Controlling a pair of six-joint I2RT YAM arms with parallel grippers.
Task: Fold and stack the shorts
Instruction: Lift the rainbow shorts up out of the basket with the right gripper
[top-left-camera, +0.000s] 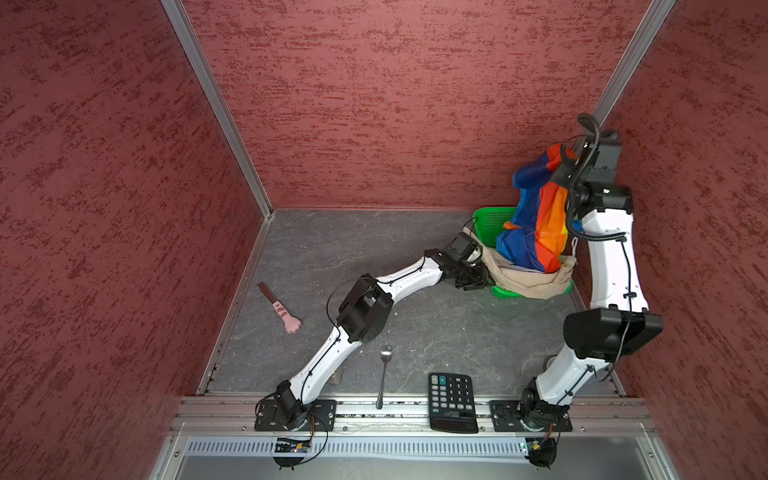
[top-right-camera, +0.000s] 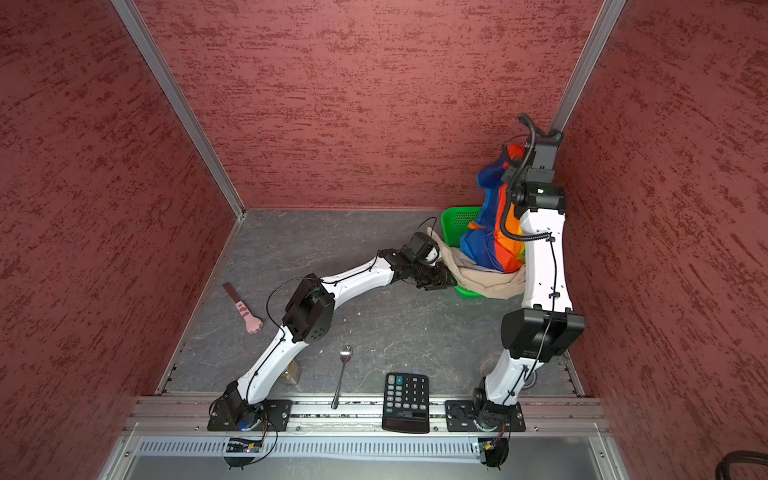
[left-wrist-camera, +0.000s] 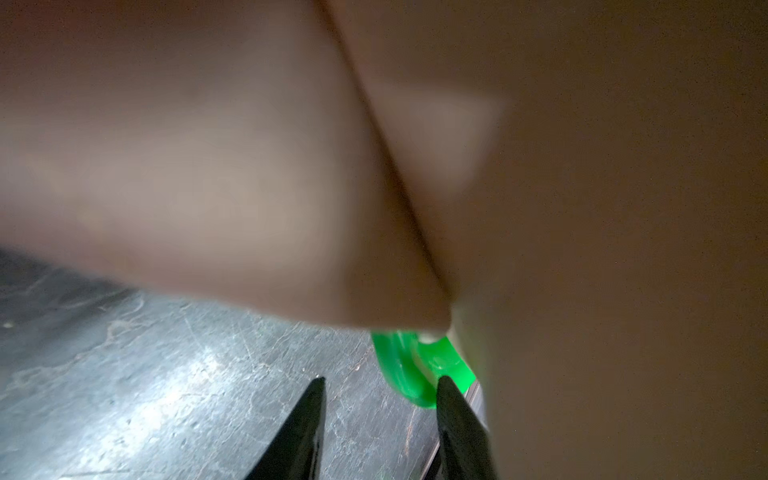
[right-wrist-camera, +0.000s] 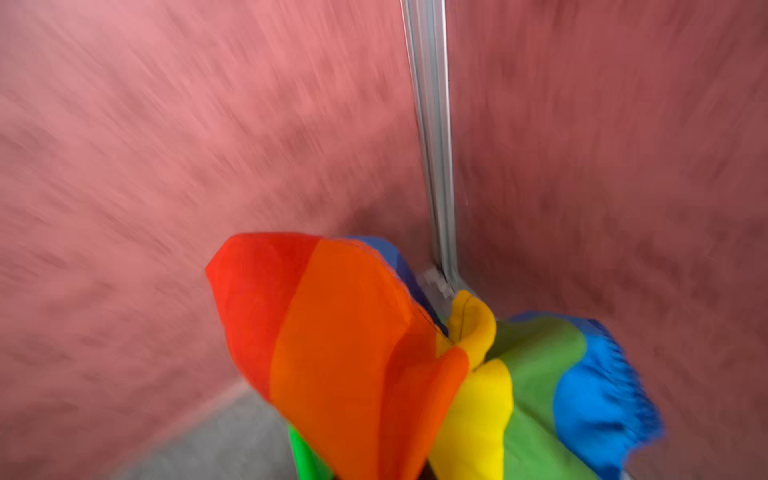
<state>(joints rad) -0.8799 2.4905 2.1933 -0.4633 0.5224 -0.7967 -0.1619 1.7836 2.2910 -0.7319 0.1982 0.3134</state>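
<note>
- Walls (top-left-camera: 374, 104) — red and mottled, closing in three sides.
- Table (top-left-camera: 332, 257): grey, marbled.
- Right arm (top-left-camera: 611, 257) stands tall in the far right corner. The right gripper (top-left-camera: 562, 163) is raised high and clamped tight on a bunched edge of the rainbow shorts (top-left-camera: 536, 224); cloth hides its tips in the wrist view.
- Left arm (top-left-camera: 399, 282) reaches across the middle to the near left edge of the basket (top-left-camera: 490, 218). The left gripper (left-wrist-camera: 380, 384) has its fingers (left-wrist-camera: 309, 419) parted, with only table and green rim showing between them. Blurred beige cloth lies just past the tips.
- Rainbow shorts hang from the right gripper, their lower end reaching the beige shorts (top-left-camera: 528, 280) in the basket.
- Beige shorts lie heaped in the basket, spilling over its near rim.
- Basket — green, perforated, at the table's far right.
- Calculator (top-left-camera: 453, 401) lies at the near edge, partly on the rail (top-left-camera: 357, 411), between the arm bases.
- Spoon (top-left-camera: 384, 374) is just left of it, bowl pointing away, handle reaching the rail.
- Paw stick (top-left-camera: 282, 309): pink, near the left wall, well apart from the rest.
</note>
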